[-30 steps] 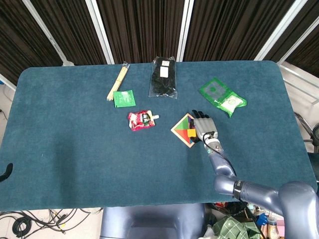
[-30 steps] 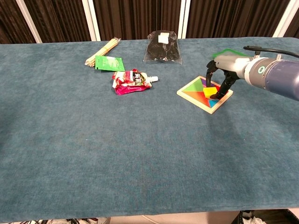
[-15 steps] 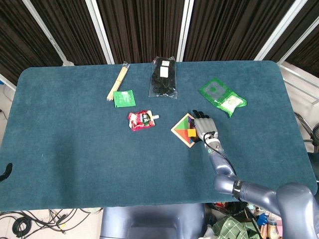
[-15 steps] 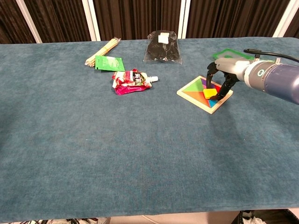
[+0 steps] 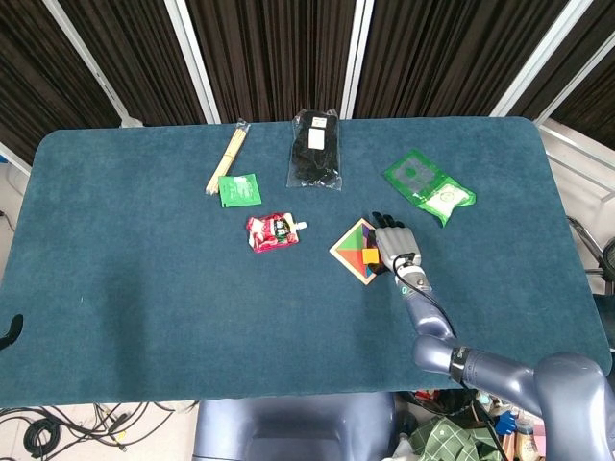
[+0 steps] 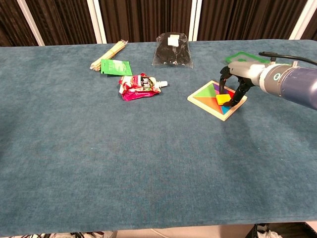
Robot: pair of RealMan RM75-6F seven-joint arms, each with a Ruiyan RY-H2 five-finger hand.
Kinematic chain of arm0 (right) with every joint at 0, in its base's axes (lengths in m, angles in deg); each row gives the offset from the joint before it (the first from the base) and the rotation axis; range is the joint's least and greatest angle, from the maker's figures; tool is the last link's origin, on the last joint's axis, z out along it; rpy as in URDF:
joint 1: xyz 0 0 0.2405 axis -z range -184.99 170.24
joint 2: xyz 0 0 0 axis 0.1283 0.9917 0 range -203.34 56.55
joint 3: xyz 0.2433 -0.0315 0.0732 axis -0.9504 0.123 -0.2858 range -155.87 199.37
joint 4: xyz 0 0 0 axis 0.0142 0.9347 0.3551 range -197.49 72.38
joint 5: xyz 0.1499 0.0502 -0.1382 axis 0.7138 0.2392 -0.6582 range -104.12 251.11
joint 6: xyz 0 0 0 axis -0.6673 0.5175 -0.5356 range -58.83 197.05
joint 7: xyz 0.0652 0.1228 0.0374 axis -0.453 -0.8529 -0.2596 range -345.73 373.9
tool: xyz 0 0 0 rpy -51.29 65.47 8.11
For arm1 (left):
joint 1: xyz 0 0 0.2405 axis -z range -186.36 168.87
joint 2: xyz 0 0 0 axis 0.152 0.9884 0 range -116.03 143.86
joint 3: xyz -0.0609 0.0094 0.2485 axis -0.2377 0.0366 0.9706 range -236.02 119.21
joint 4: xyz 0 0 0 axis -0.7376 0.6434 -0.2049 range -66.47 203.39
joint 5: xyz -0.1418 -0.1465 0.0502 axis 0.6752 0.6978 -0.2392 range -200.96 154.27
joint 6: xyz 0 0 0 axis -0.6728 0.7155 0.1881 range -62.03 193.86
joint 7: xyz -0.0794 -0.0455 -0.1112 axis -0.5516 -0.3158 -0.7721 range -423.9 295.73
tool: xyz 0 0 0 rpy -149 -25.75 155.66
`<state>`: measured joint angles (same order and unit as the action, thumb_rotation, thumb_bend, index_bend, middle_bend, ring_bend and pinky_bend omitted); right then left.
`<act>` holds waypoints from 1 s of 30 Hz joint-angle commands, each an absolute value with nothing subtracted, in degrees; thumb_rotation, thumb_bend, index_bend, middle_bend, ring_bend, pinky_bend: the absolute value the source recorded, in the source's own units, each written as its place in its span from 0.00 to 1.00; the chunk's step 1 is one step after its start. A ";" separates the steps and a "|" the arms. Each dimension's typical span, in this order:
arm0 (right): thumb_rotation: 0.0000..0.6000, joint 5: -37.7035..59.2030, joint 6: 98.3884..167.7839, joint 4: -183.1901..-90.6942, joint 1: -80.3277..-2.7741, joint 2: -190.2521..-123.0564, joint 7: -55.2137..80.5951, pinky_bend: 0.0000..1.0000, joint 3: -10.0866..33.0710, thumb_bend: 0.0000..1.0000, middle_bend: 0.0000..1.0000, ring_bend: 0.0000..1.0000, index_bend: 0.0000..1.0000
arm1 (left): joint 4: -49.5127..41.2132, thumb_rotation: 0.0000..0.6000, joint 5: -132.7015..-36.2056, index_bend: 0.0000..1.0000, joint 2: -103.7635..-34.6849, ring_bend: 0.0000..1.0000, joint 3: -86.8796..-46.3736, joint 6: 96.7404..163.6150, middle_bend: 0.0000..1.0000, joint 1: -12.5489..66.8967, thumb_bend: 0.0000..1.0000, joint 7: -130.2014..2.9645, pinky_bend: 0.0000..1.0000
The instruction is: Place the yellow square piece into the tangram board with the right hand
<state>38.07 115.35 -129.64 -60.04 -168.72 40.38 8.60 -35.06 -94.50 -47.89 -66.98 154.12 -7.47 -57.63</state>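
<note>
The tangram board (image 6: 210, 100) (image 5: 352, 248) is a square wooden tray of coloured pieces, right of the table's centre. The yellow square piece (image 6: 222, 99) (image 5: 370, 256) sits slightly tilted on the board's right part, not flush with the other pieces. My right hand (image 6: 234, 82) (image 5: 394, 244) arches over the board's right corner with its dark fingers (image 6: 239, 93) curled down around the yellow piece, fingertips against it. Of the left hand only a dark fingertip shows, at the left edge of the head view.
A red snack pouch (image 6: 138, 86) lies left of the board. Behind it are a black bag (image 6: 173, 49), a green packet (image 6: 115, 66) and a bundle of wooden sticks (image 6: 107, 53). A green-white packet (image 5: 429, 186) lies behind my right hand.
The yellow piece has sunk a little lower onto the board, and my right hand has dipped slightly with it. Nothing else has moved.
</note>
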 commanded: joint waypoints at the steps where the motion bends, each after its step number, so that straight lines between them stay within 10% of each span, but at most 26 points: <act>1: 1.00 38.14 115.42 -129.72 -59.95 -168.63 40.46 0.13 8.57 0.28 0.00 0.00 0.52 | -35.09 1.00 -94.50 0.00 -47.88 0.00 -66.98 154.10 0.00 -7.44 0.32 -57.60 0.00; 30: 1.00 39.34 115.22 -129.74 -60.00 -168.61 41.69 0.13 8.55 0.27 0.00 0.00 0.46 | -35.19 1.00 -94.44 0.00 -47.90 0.00 -66.98 154.24 0.00 -7.46 0.32 -57.46 0.00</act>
